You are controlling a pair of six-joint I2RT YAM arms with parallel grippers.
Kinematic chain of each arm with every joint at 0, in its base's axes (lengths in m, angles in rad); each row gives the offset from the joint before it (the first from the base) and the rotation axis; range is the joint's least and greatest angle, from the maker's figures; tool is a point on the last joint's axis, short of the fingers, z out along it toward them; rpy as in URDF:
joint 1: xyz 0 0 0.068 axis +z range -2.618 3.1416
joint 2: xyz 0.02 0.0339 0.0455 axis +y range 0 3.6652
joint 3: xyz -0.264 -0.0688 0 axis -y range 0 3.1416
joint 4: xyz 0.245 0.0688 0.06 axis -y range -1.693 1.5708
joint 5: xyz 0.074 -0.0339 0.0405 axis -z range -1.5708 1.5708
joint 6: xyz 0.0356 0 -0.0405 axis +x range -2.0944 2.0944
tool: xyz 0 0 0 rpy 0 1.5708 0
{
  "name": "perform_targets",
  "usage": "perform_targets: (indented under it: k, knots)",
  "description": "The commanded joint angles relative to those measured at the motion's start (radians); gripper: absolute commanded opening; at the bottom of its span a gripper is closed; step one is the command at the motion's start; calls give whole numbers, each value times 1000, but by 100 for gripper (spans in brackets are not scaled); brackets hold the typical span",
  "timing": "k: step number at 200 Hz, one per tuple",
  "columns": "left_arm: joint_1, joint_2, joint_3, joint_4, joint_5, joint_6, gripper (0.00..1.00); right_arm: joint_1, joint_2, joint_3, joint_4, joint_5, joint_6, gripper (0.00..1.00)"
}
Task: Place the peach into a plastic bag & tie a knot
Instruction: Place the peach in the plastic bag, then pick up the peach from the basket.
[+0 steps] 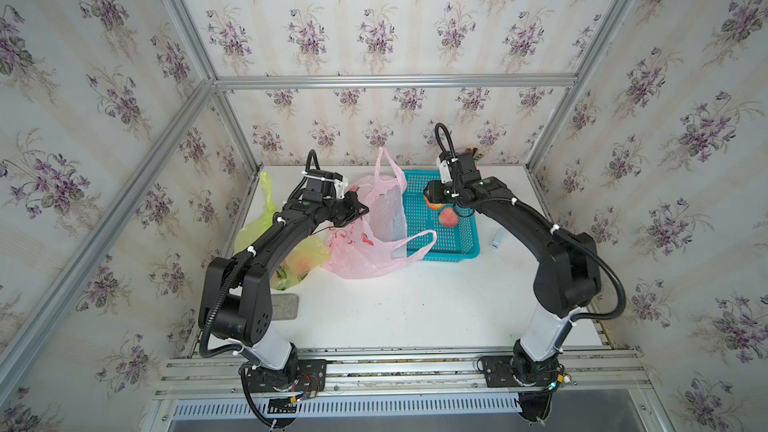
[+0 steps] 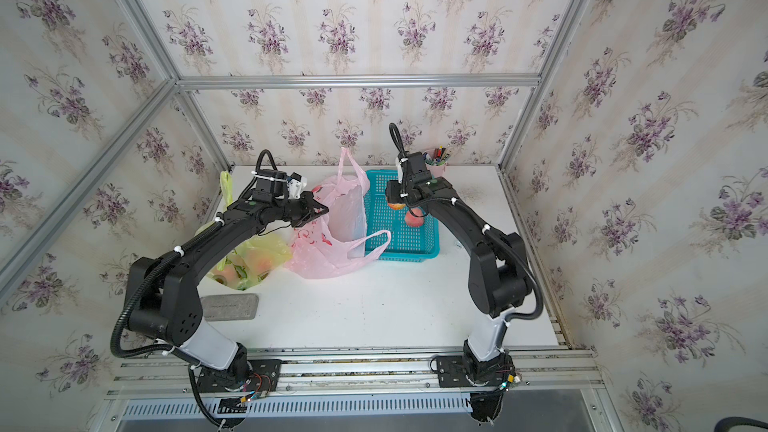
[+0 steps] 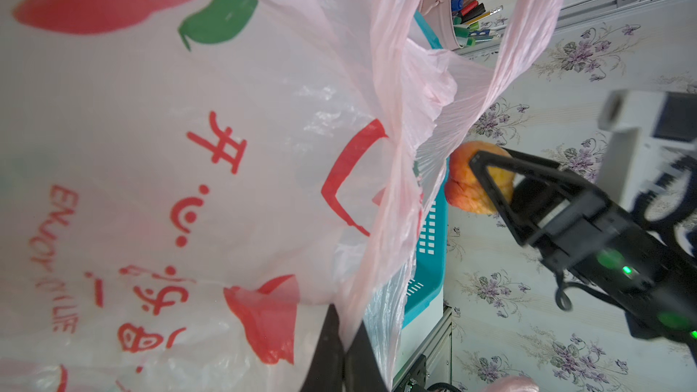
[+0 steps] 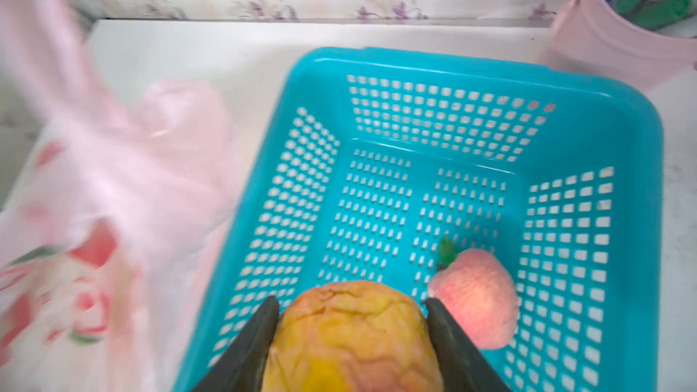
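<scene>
On the table (image 1: 374,305), the pink bag (image 1: 374,259) stands tall, mouth upward, beside the blue basket (image 1: 457,249). My left claw (image 3: 345,337) is pinched shut on its rim. My right claw (image 4: 350,303) grips the yellow peach (image 4: 354,333) above the basket. The fruit is nearly round, with no clear long axis. I judge this the transfer step. Next: swing across, lower in, release.

Table (image 1: 415,313): under all
Basket (image 1: 457,238): back of table, right of centre
Bag (image 1: 353,255): touching basket's left side, one handle over its front-left corner
Second bag (image 1: 307,249): just left of bag
Peach (image 4: 354,337): over basket's left part, between right gripper's (image 4: 350,303) fingers
Second peach (image 1: 449,216): in basket, just right of peach
Cup (image 2: 436,166): behind basket's right corner
Block (image 2: 230,306): before second bag
</scene>
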Motion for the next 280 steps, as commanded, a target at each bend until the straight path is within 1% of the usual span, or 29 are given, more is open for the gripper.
perform_targets:
  k: [1, 6, 9, 15, 33, 41, 49, 61, 71, 78, 86, 105, 120, 139, 142, 153, 169, 182, 210, 247, 280]
  knots:
    - [1, 2, 11, 18, 1, 6, 0, 63, -59, -7, 14, -84, 17, 50]
    - [1, 2, 13, 19, 1, 5, 0, 71, -56, 4, 6, -97, 18, 50]
    - [1, 2, 13, 19, 1, 5, 0, 108, -52, 12, 1, -101, 19, 50]
    - [0, 2, 13, 17, 1, 4, 0, 133, -43, 31, -8, -107, 21, 50]
    - [0, 2, 13, 18, 3, 0, 0, 191, 10, 92, -11, -112, 24, 50]
    - [0, 2, 11, 19, 4, -2, 0, 209, 48, 131, -20, -108, 25, 52]
    - [1, 0, 9, 21, 3, -3, 0, 219, 89, 176, -40, -100, 27, 57]
    - [1, -2, 7, 22, 6, -4, 0, 227, 138, 231, -62, -106, 25, 68]
    - [1, -7, 6, 22, 5, -3, 0, 227, 150, 248, -59, -113, 24, 78]
    - [1, -7, 6, 22, 6, -2, 0, 226, 148, 255, -58, -106, 22, 82]
    - [1, -7, 5, 21, 8, -3, 0, 225, 135, 257, -63, -86, 16, 84]
    - [1, -7, 9, 23, 8, -4, 0, 204, 73, 226, -71, -46, 5, 85]
    - [1, -7, 13, 22, 12, -3, 0, 167, -9, 140, -48, -20, 3, 83]
    - [0, -10, 16, 22, 12, -3, 0, 93, -95, 6, -17, 32, 4, 83]
    - [0, -10, 16, 23, 12, -4, 0, 50, -100, -11, -18, 40, 4, 83]
    - [-1, -9, 17, 23, 14, -1, 0, -5, -103, -55, -36, 70, 0, 82]
    - [-2, -10, 16, 23, 14, -1, 0, -51, -68, -95, -53, 124, -25, 82]
    - [-3, -9, 15, 23, 13, 0, 0, -62, -16, -95, -69, 176, -41, 82]
    - [-8, -1, 14, 24, 14, 1, 0, -66, 104, -77, -63, 265, -52, 84]
    - [-12, 2, 11, 26, 17, 2, 0, -68, 240, -25, -59, 349, -51, 87]
    - [-13, 3, 9, 26, 19, 6, 0, -73, 326, 2, -44, 337, -51, 87]
